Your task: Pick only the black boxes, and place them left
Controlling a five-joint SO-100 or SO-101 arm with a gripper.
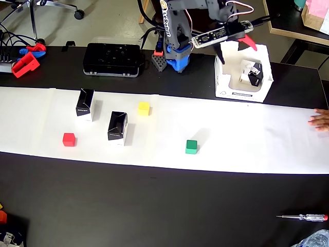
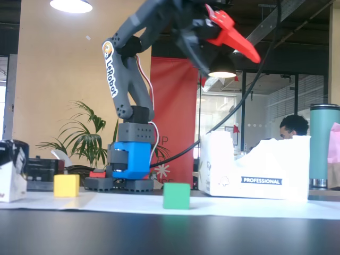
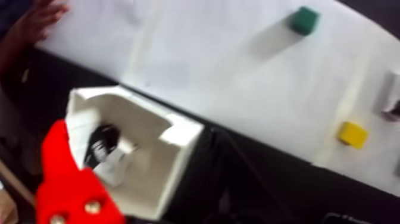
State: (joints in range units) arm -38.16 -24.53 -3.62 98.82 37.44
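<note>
Two cartons left of yellow and green cubes

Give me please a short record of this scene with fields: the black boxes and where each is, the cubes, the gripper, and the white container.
black boxes on paper: two upright, one left of the other in the overhead view
black box in container: one lying inside the white container
cubes: red cube, yellow cube, green cube, all on the white paper
gripper: gripper raised above the container, empty and open
other: a person's hand at the paper's right edge
</note>
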